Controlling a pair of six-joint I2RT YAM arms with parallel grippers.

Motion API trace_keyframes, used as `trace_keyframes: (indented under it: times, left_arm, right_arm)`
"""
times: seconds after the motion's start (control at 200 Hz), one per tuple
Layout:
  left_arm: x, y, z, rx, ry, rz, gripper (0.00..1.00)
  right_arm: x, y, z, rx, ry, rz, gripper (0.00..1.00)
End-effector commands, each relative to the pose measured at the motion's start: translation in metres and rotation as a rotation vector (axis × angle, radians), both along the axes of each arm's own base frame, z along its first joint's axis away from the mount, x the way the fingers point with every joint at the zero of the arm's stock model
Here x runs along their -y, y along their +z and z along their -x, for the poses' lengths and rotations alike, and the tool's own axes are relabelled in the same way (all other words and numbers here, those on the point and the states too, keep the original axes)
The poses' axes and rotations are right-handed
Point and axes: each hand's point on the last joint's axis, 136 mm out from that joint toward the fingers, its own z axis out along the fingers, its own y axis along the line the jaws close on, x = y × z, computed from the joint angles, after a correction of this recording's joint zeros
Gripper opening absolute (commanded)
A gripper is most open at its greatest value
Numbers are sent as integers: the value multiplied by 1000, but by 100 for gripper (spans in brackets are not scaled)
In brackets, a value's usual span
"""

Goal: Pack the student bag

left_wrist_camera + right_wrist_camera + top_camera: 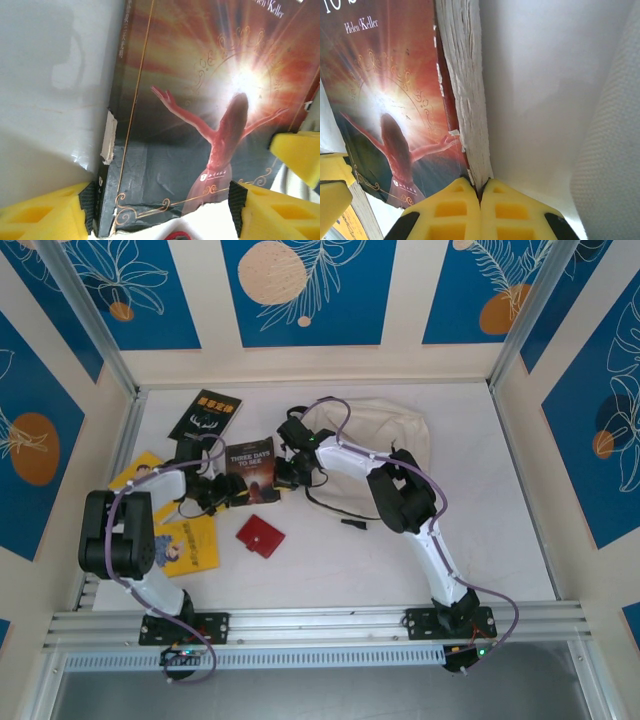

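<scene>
The student bag point(385, 430) lies cream and slumped at the back right of the table, and its fabric point(615, 150) fills the right edge of the right wrist view. Left of it is the dark "Three Days to See" book point(250, 466). My right gripper point(290, 476) is shut on the book's page block point(470, 100), pinching its corner point(481, 192). My left gripper point(222, 490) is open and straddles the book's lower end point(162, 210), one pad beside the spine point(102, 200) and the other by the torn cover edge. The book's front cover point(200, 100) faces the left wrist camera.
A black book point(205, 415) lies at the back left. A yellow book sits near the left arm, another point(140, 470) further left. A red wallet point(260, 536) lies in front of the held book. A black strap end point(352, 524) trails from the bag.
</scene>
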Motion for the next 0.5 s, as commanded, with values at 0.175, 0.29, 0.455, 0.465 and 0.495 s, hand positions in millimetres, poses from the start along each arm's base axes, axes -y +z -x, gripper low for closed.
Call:
trace_keyframes:
  times: [0.175,0.29,0.455,0.465,0.495]
  left_arm:
    - [37,80,-20,191,-1,286,67]
    - [37,78,-21,178,52,317,64]
    - [31,65,-26,166,110,291,63]
    - [31,65,-27,167,111,288,63]
    - [29,64,-28,173,115,274,63]
  right_arm:
    - [14,-37,21,-95,-23,95,5]
    - [13,-37,23,-99,-22,89,5]
    - [10,-35,24,-109,-20,67,5]
    - [11,-36,25,-112,-20,67,5]
    - [10,-34,25,-114,-22,58,5]
